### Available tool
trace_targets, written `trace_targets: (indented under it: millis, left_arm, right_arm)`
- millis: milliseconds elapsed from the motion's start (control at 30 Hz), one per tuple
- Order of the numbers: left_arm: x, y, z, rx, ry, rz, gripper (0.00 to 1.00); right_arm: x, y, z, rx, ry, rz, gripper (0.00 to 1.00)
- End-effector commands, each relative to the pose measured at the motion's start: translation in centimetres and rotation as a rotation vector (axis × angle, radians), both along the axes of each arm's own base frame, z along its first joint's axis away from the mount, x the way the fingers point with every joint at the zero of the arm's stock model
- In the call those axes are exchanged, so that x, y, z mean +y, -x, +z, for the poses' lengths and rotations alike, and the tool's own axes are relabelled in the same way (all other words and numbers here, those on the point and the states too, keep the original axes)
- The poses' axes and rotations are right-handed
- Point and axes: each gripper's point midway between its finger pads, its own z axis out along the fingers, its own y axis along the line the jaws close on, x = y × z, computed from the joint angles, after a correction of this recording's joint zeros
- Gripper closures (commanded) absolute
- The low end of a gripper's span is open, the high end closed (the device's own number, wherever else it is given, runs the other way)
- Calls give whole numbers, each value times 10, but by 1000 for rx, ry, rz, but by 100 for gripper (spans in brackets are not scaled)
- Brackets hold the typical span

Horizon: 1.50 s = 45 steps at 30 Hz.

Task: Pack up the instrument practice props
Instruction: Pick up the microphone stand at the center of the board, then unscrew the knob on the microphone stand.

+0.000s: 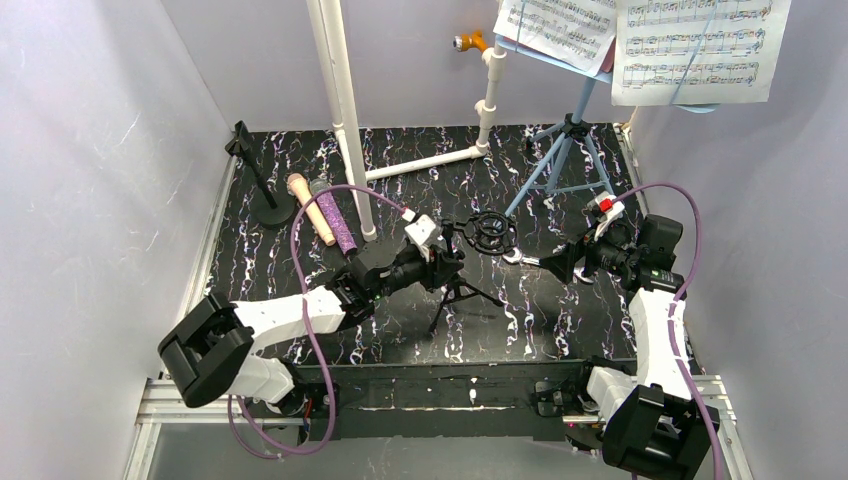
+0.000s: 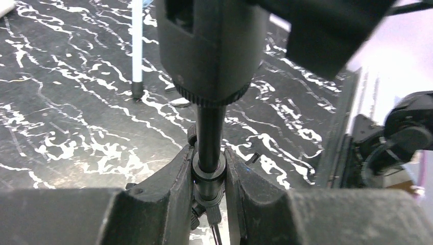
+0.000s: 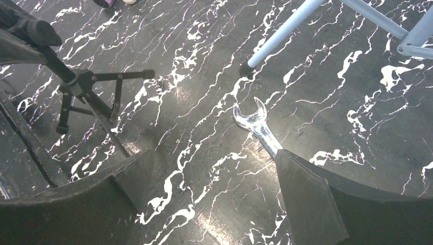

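Fingers (image 2: 171, 178) on the left gripper (image 2: 208, 168) are pinched nearly shut around the thin stem of the black mic tripod (image 2: 209, 122), just under its fat collar. So that's a real grip, not a hover.

I'm reading the top view like a clock with 12 at the far side. The tripod hangs over about dead centre of the mat (image 1: 560, 320), legs splayed toward 6. Its ring-shaped shock mount (image 1: 490, 230) sits at 1 o'clock from the gripper.

My guess is the tripod is the prop being packed right now: grab made, lift already begun. The next move probably wants a carry to wherever the stuff goes. I can't spot a box or bag in any of the 3 views.

Other stuff, left to right:
- The round-base holder (image 1: 270, 205) stands upright at 10 o'clock, well apart.
- The peach microphone (image 1: 312, 212) and purple glitter microphone (image 1: 340, 225) lie side by side next to it, and the 2 look like they're touching.
- The white plastic pipes (image 1: 345, 110) have 1 upright post between the mics and the tripod, so a swing toward 9 could clip it.
- The silver wrench (image 3: 258, 127) lies flat at 3 o'clock of the tripod. It's not part of the job.
- The right gripper (image 3: 213, 158) hangs over the wrench, jaws wide apart and nothing in them.
- The light-blue music rack (image 1: 565, 160) stands at 1 o'clock with 1 foot near the wrench head. The sheet-music pages (image 1: 690, 45) are up on its desk.
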Motion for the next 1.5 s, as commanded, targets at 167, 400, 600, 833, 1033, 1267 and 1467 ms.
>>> trace_targets:
  millis: [167,400,600,833,1033,1267,1467]
  left_arm:
    - [-16,40,55,121,222,-181,100]
    - [-33,53,53,224,231,-288,100]
    - [-47,54,58,239,230,-355,100]
    - [-65,57,68,264,238,-449,100]
    - [-71,61,71,266,241,-497,100]
    - [-82,71,75,233,237,-580,100]
    - [-86,72,71,201,221,-614,100]
  right_arm:
    - [17,12,10,-49,-51,113,2]
    - [40,36,18,-70,-119,269,1]
    - [57,56,27,-85,-191,387,2]
    - [72,74,31,-94,-264,499,2]
    - [76,80,35,-95,-293,532,2]
    - [81,86,38,-88,-313,567,2]
    - [84,90,38,-90,-313,587,2]
